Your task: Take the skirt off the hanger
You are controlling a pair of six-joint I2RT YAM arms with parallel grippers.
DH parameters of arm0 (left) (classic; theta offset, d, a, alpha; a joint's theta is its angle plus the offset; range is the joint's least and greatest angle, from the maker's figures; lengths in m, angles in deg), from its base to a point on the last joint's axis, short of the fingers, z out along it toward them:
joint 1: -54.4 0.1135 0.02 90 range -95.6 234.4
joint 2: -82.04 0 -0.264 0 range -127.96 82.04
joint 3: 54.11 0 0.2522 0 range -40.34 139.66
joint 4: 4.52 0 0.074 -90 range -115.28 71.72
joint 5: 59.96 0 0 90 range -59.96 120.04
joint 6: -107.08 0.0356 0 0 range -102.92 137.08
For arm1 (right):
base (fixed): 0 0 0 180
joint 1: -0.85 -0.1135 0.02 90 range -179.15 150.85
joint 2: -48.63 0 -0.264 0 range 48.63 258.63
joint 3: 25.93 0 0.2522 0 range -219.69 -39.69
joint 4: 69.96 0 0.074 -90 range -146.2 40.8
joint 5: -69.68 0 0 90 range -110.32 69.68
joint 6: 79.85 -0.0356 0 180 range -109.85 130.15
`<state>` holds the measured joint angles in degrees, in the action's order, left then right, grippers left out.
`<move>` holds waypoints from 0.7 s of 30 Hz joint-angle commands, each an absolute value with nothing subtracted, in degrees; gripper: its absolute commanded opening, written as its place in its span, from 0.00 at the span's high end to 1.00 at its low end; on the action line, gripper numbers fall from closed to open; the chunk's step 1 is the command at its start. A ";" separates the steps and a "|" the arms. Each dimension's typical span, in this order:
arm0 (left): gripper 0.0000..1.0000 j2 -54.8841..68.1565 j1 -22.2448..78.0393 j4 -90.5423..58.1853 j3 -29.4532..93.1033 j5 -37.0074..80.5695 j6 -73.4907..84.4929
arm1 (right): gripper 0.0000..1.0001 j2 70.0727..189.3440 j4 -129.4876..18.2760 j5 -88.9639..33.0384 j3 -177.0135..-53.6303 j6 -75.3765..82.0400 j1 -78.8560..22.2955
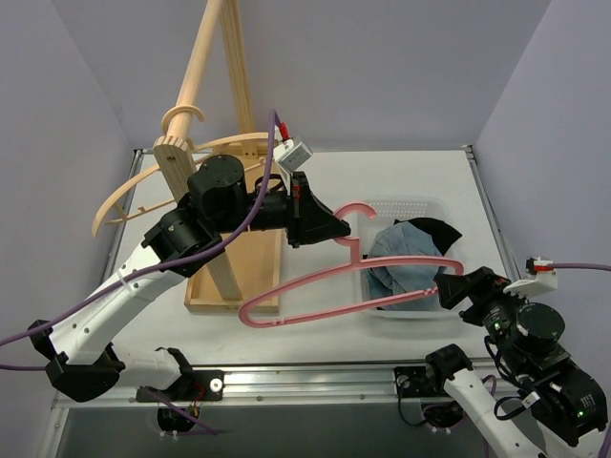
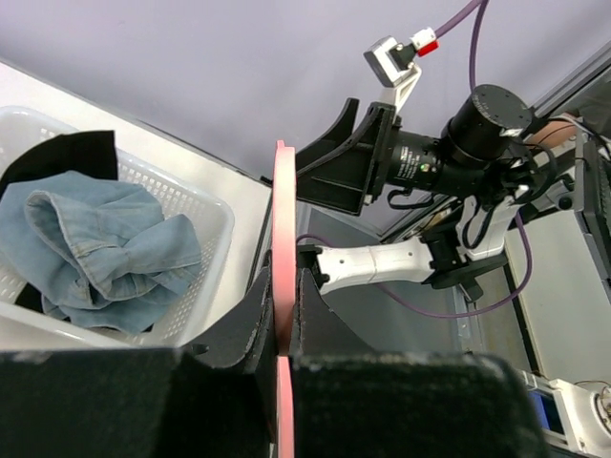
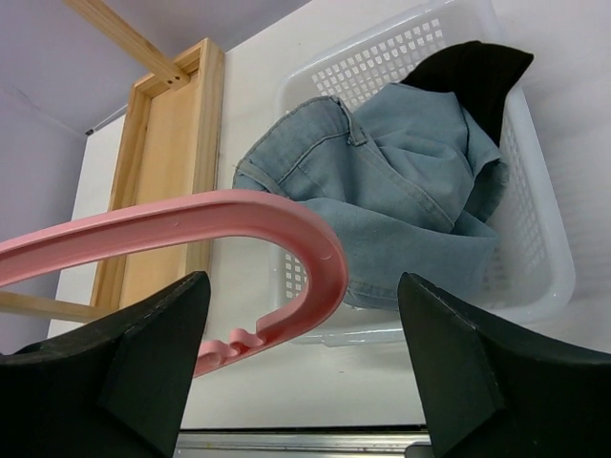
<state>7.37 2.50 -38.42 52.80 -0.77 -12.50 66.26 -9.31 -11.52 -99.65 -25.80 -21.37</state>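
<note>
Left gripper (image 1: 346,232) clamped the hanger (image 1: 315,286) at its neck, long axis toward the wide-open, empty right gripper (image 1: 451,288); skirt (image 1: 406,258) lay basketed (image 1: 425,202) just beyond the latter.

So the top cam hangs high behind the arm bases, staring down at the whole white table (image 1: 420,181), bases at 6 o'clock. Left wrist cam is jammed right up against the curved pink plastic hanger (image 2: 284,286), seen edge-on, facing the black-and-white right arm (image 2: 420,162) at 2 o'clock. Right wrist cam looks down from close range, same hanger sweeping in from 9 o'clock. All three share the white perforated plastic basket (image 3: 558,277) with the crumpled light-blue denim skirt (image 3: 410,191).
</note>
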 commanded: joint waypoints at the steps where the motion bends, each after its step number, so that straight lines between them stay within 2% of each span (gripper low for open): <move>1: 0.98 7.07 2.89 -31.65 54.93 -3.53 -15.61 | 0.25 66.65 -11.91 -8.11 -98.49 -25.89 -21.39; 8: 0.98 6.81 2.98 -30.50 54.93 -3.80 -16.23 | 0.28 65.33 -11.47 -3.54 -97.34 -28.08 -21.30; 15: 0.98 6.28 2.89 -29.18 54.67 -4.32 -17.02 | 0.43 64.45 -11.64 -2.22 -96.29 -30.11 -21.39; 21: 0.98 6.46 2.89 -27.34 53.09 -5.20 -17.81 | 0.45 65.15 -12.16 -1.95 -95.85 -30.37 -21.39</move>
<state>5.95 2.61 -33.18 52.65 -3.78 -16.52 64.48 -10.18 -4.36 -96.33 -29.82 -21.37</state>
